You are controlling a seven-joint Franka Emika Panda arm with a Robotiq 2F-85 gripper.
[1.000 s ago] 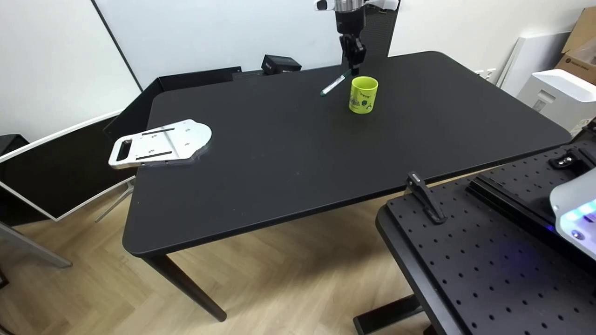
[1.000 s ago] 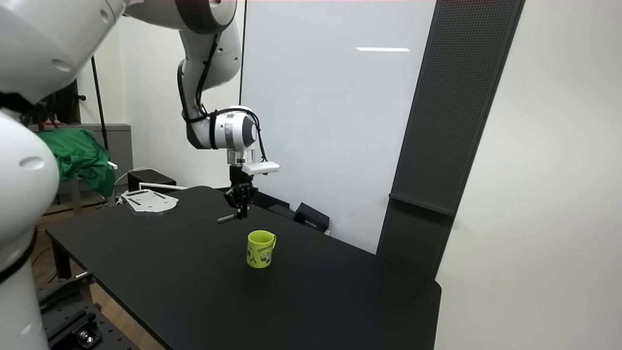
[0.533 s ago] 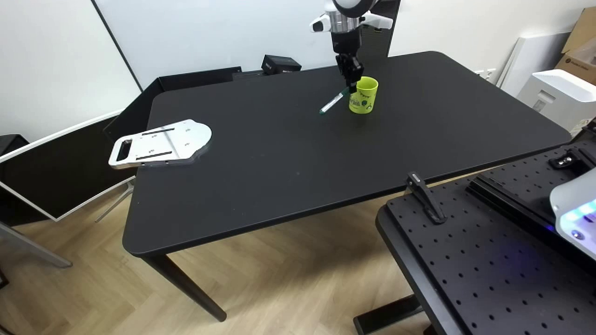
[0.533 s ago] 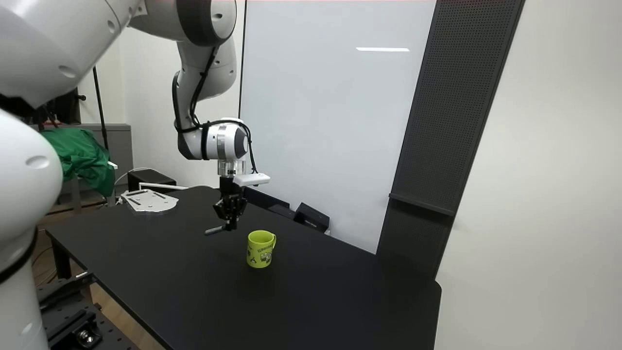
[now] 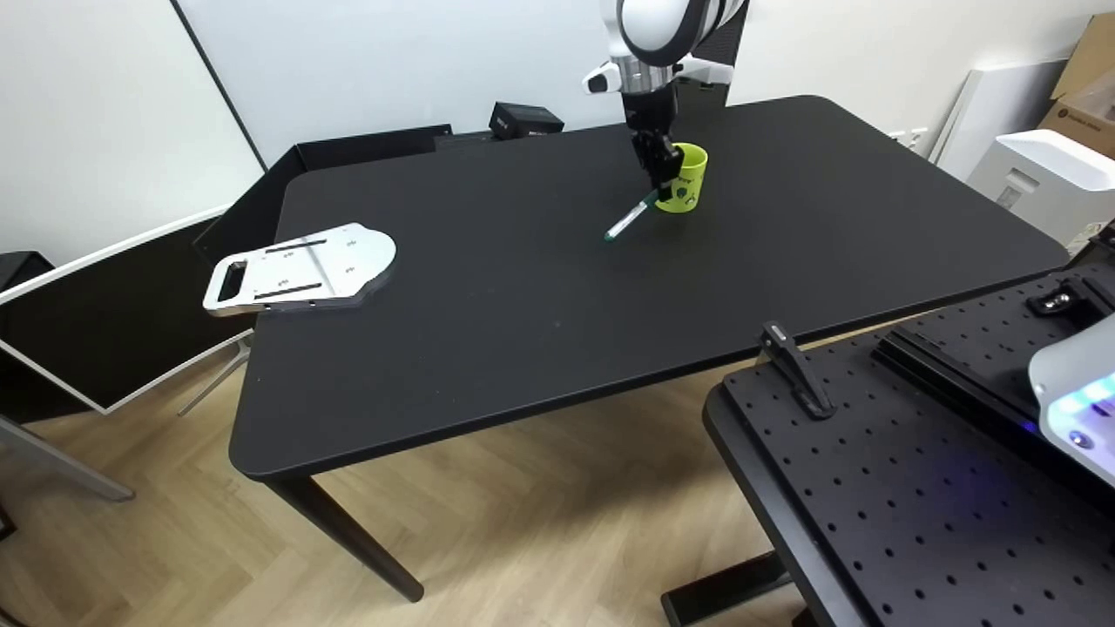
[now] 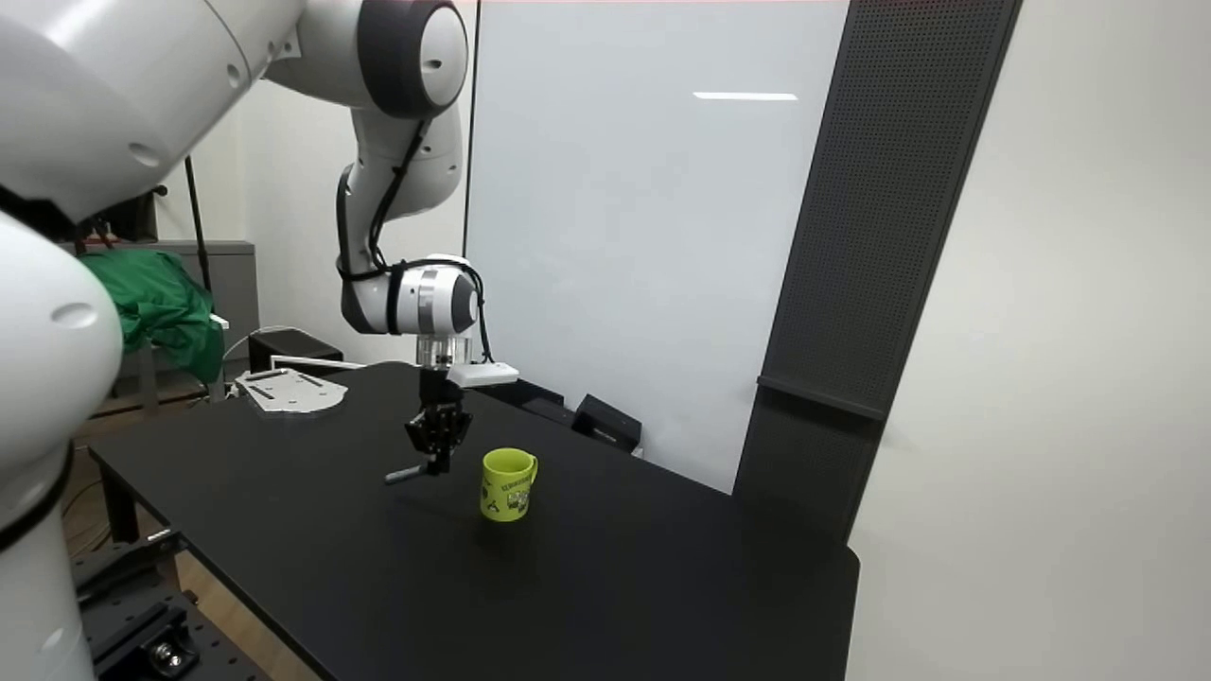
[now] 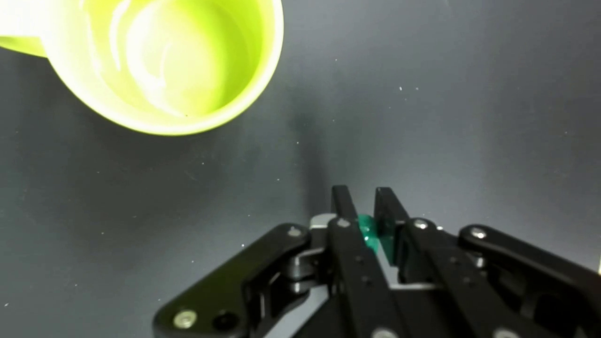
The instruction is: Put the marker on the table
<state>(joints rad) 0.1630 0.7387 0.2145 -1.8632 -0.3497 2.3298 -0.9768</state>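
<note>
At upper centre in an exterior view, my black pincer [image 5: 665, 194] pinched the slim green-ended white marker [image 5: 631, 219] over the matte black surface [image 5: 488, 296]; releasing too high might have rolled it against the yellow-green cylindrical cup [image 5: 688, 181].

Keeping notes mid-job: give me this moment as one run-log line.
hand: gripping marker | marker: not yet released | contact with table: unclear | yellow-green cup: upright on table, apart from hand
</note>
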